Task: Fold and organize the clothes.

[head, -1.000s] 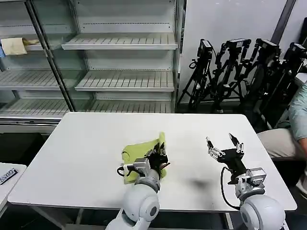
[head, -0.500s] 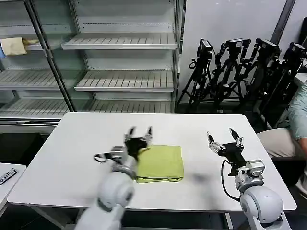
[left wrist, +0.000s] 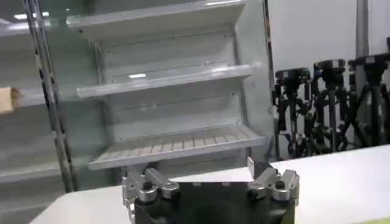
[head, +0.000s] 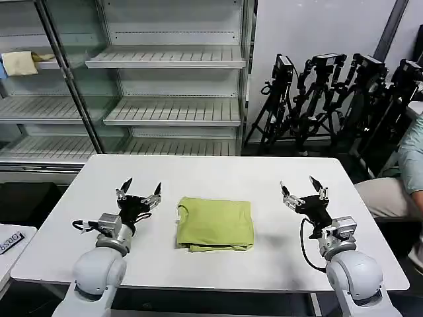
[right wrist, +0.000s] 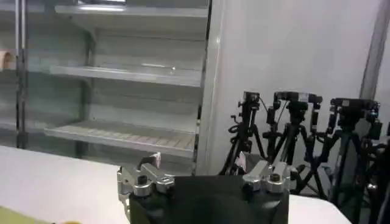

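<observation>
We see the lime yellow-green cotton T-shirt [head: 215,224] folded flat on the white table [head: 277,257]. Our left gripper [head: 139,191] and right gripper [head: 303,189] hover beside it, fingers spread, holding nothing.

white table [head: 132,178] — empty metal shelves [head: 165,59] | black tripods [head: 330,99]

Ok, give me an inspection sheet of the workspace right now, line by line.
Surface: white table, flat.
Job's things: lime T-shirt folded into a rectangle at table centre, touched by neither gripper.
Clutter: nothing seen on the table.
Grippers: left gripper open, over the table left of the shirt; right gripper open, to its right.
Cables: black cable looping by the right wrist.
Surroundings: shelving behind, pale cloth on it; tripods at right.
</observation>
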Controlling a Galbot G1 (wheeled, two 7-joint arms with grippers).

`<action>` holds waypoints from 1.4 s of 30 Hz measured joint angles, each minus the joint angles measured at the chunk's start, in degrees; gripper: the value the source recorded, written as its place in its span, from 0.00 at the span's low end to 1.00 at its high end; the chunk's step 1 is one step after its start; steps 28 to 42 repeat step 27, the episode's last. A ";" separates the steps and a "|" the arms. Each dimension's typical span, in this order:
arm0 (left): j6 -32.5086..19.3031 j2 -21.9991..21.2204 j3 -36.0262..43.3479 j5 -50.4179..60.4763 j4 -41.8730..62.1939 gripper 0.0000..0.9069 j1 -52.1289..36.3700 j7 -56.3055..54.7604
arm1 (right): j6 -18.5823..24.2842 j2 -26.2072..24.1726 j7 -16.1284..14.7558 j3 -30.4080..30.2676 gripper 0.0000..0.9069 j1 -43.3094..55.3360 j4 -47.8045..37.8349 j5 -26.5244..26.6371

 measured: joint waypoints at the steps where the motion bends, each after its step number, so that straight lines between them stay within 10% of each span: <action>1: -0.25 0.11 -0.32 0.30 0.02 1.00 0.22 0.45 | 0.06 0.03 -0.09 -0.09 1.00 0.11 -0.16 0.00; 42: -7.73 0.15 -3.33 4.51 1.53 1.00 0.50 7.06 | 4.40 0.77 -1.09 -1.82 1.00 1.54 -5.48 -7.80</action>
